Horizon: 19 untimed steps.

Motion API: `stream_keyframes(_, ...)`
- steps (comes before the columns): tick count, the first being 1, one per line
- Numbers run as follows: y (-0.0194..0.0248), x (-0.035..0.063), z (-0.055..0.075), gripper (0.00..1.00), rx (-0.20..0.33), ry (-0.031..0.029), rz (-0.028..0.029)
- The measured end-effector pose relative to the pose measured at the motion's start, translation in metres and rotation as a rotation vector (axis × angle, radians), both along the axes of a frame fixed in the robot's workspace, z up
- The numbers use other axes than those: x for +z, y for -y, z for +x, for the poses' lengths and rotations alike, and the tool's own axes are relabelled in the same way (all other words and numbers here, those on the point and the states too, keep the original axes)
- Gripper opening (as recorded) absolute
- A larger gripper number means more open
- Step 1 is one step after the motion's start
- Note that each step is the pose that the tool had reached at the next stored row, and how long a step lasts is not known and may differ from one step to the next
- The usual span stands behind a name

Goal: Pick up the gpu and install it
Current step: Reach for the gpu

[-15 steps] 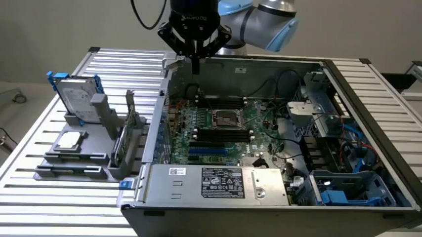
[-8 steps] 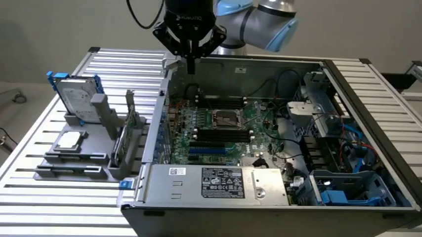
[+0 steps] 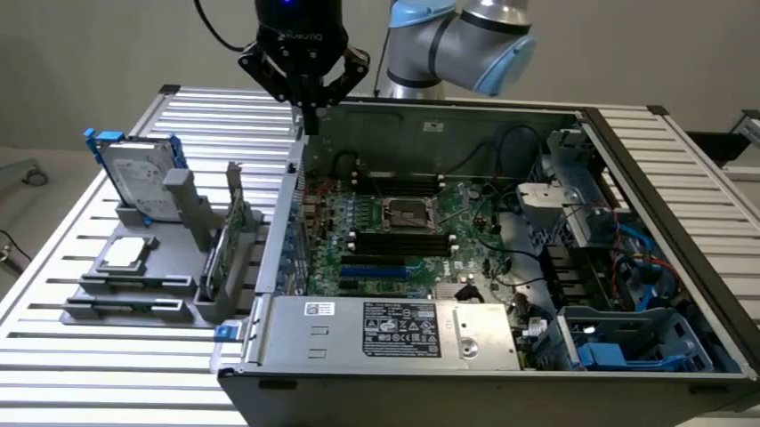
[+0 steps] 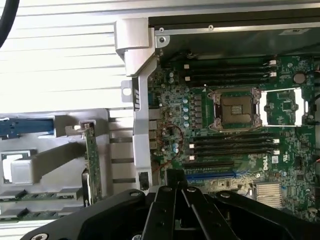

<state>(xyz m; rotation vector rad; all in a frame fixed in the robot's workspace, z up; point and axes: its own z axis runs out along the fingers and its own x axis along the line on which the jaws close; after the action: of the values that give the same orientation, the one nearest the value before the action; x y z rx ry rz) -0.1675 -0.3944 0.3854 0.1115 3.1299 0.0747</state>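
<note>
While the gpu stands on its long edge in the grey holder, just beside the open computer case on the exterior view's left, you can see that nothing grips it. The holder keeps the card upright, I think so that its upper edge is free for a grasp from above. In the wrist view its green board shows thin and edge-on, near the outer wall of the case.

In the same holder you find the hard drive in its blue frame, also upright, farther back than the card. The small silver CPU chip lies flat in its own seat. Please do not confuse these two with the card.

Inside the case the motherboard lies flat with its slots facing up, so a card can go in from above. The lid is off for this reason, I suppose.

The gripper hangs over the back corner of the case, well apart from the card. Its fingers are pressed together and there is nothing between them. By my judgement, the picking up is not yet done.
</note>
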Motion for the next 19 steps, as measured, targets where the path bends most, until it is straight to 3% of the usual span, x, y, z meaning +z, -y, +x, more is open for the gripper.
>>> stream_keyframes(19, -0.0080, -0.0180, -0.086, 0.11, 0.000, -0.0072, -0.0019)
